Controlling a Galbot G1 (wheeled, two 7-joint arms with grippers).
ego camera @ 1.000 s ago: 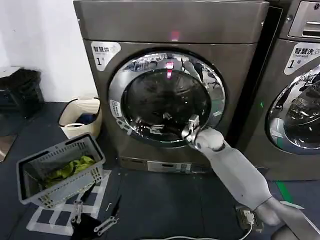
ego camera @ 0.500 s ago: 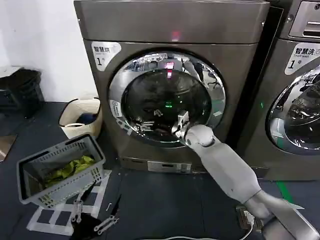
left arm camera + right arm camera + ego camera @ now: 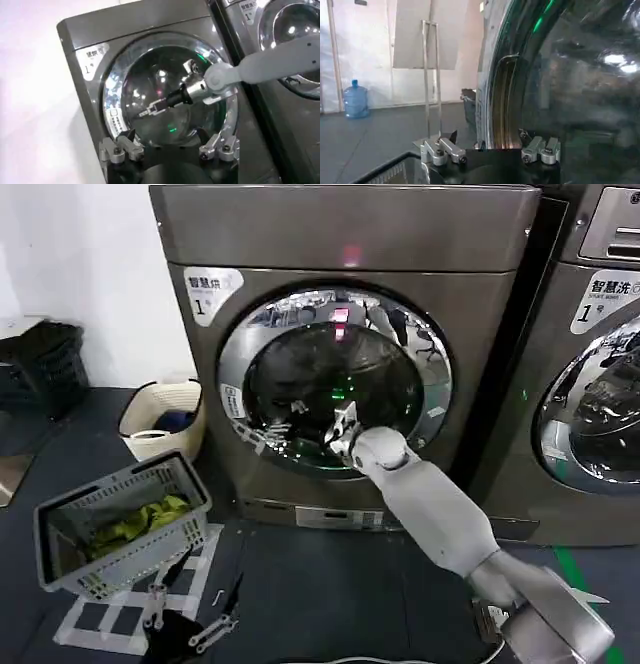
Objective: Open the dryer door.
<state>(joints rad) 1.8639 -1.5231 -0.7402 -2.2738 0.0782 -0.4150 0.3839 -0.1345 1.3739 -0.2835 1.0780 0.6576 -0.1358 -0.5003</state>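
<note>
1. Seen from the head camera, the door [image 3: 335,379] sits shut against the dryer [image 3: 340,284] front, and the right gripper [image 3: 338,427] reaches to the lower left edge of its glass. A grey basket [image 3: 120,524] stands on the floor well left of the door.
2. From the left wrist, the left gripper [image 3: 169,148] hangs with fingers spread wide and empty, facing the door [image 3: 165,90]; the right gripper [image 3: 150,108], fingers also spread wide, holds nothing.
3. From the right wrist, fingers [image 3: 442,150] sit just beside the door [image 3: 560,75] glass.
</note>
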